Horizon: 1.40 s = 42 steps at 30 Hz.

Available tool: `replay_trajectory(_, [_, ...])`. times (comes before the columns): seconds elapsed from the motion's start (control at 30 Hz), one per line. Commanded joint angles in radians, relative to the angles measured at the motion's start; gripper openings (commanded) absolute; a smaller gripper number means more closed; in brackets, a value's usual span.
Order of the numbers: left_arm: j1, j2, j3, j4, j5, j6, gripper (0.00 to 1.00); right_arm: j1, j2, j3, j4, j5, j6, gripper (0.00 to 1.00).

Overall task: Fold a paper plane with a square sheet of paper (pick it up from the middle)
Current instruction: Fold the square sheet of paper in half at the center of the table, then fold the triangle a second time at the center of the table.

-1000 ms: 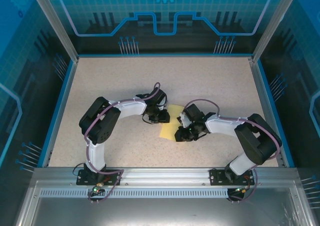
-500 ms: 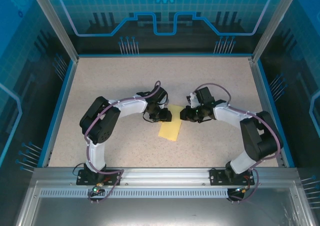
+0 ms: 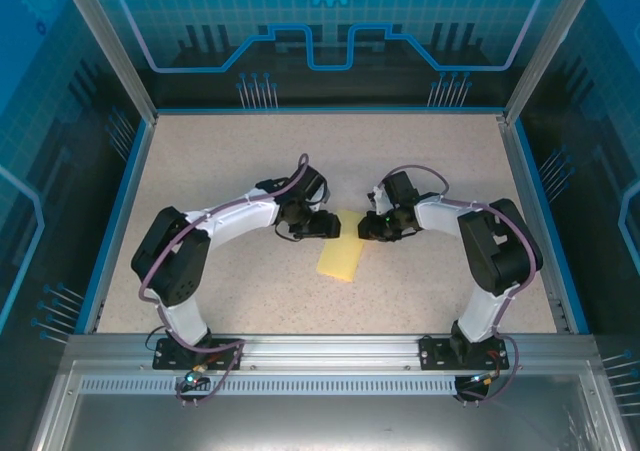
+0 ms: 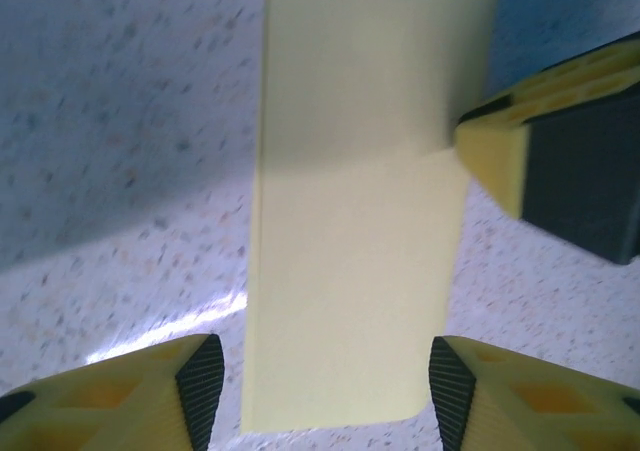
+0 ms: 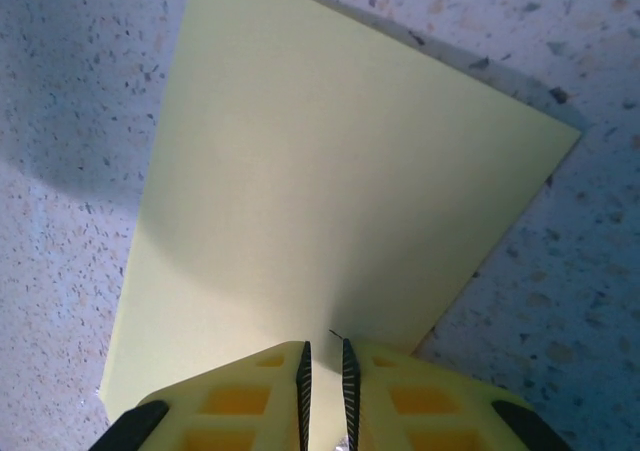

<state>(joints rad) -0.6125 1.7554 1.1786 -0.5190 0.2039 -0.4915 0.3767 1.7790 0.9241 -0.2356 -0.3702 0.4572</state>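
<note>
The square sheet of paper (image 3: 340,258) is pale yellow and lies mid-table as a narrow folded rectangle; the paper plane is out of view. My left gripper (image 3: 328,227) is open at the sheet's far left. In the left wrist view its fingertips (image 4: 203,376) straddle the end of the sheet (image 4: 350,271) without touching it. My right gripper (image 3: 366,228) is at the far right corner. In the right wrist view that gripper (image 5: 325,359) is slightly open over the sheet (image 5: 330,171), which rises slightly there. One right finger (image 4: 495,156) shows against the sheet's edge.
The speckled tabletop (image 3: 240,161) has a blue rim, with a metal frame and blue-patterned walls on three sides. Both arms bend inward over the middle and their wrists nearly face each other. The aluminium rail (image 3: 320,351) carrying the bases runs along the near edge.
The left gripper has opened and let go of the sheet. The right gripper moved from the sheet's near right side to its far right corner. The sheet now lies flatter.
</note>
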Motion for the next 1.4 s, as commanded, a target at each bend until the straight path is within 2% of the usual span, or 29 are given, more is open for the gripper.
replay_trajectory(0.0, [-0.001,-0.042,-0.084,-0.022,-0.007,-0.064,0.61,-0.012,0.031,0.015,-0.028,0.019,-0.041,0.19])
replay_trajectory(0.27, [-0.017,-0.098,-0.217,0.148,0.028,-0.175,0.63,-0.015,0.040,0.019,-0.037,0.013,-0.087,0.18])
replay_trajectory(0.57, [-0.036,-0.092,-0.290,0.309,0.084,-0.288,0.62,-0.016,0.034,0.011,-0.051,0.009,-0.110,0.18])
replay_trajectory(0.73, [-0.036,-0.119,-0.303,0.312,0.076,-0.300,0.45,-0.018,0.038,0.009,-0.051,0.010,-0.117,0.18])
replay_trajectory(1.13, [-0.040,-0.151,-0.304,0.276,0.085,-0.280,0.14,-0.018,0.027,0.001,-0.045,0.000,-0.112,0.18])
replay_trajectory(1.37, [-0.047,-0.137,-0.276,0.221,0.084,-0.252,0.09,-0.017,0.000,0.002,-0.044,-0.011,-0.105,0.18])
